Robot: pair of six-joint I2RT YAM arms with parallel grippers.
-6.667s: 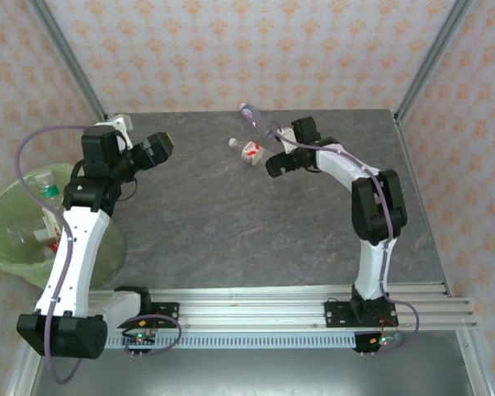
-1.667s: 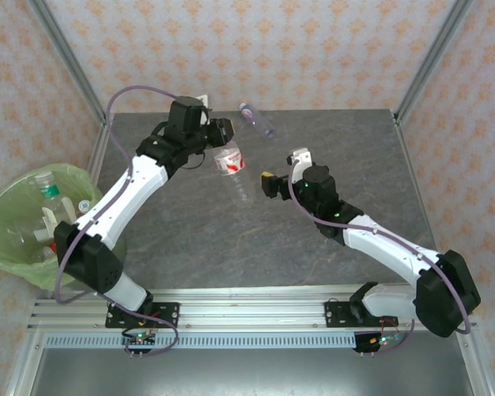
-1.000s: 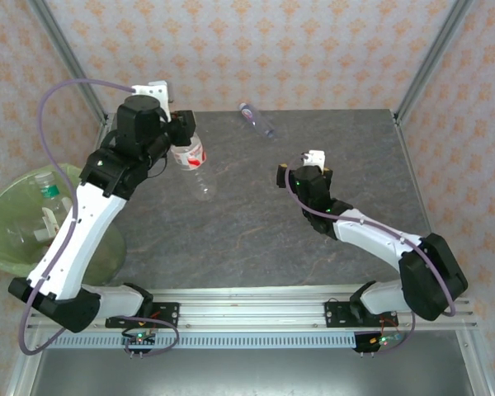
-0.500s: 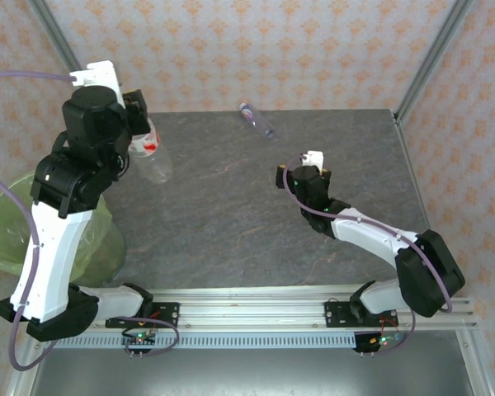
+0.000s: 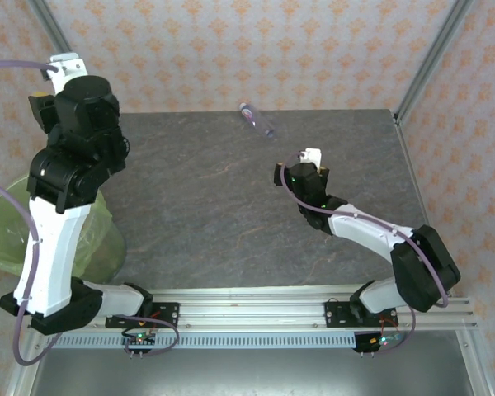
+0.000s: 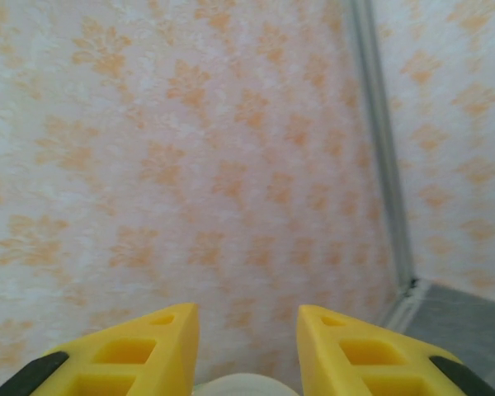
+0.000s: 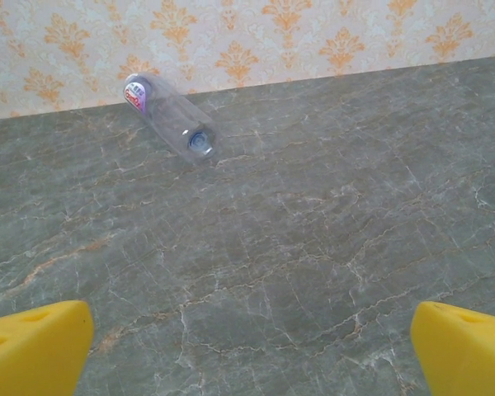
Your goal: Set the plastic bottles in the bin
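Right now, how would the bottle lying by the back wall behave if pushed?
The clear bottle lies on its side, so it would probably roll. It looks empty, so likely light. Thin clear walls may dent under a squeeze.

Cream wallpaper (image 5: pixel 231 49) carries orange damask motifs; the grey stone-look tabletop (image 5: pixel 214 214) has pale, rusty veins. Upper centre, a clear plastic bottle (image 5: pixel 257 120) has a blue cap. Light-green translucent bin (image 5: pixel 2 243) at left. The yellow-fingered left gripper (image 6: pixel 246 318) flanks a white-topped bottle (image 6: pixel 243 386).
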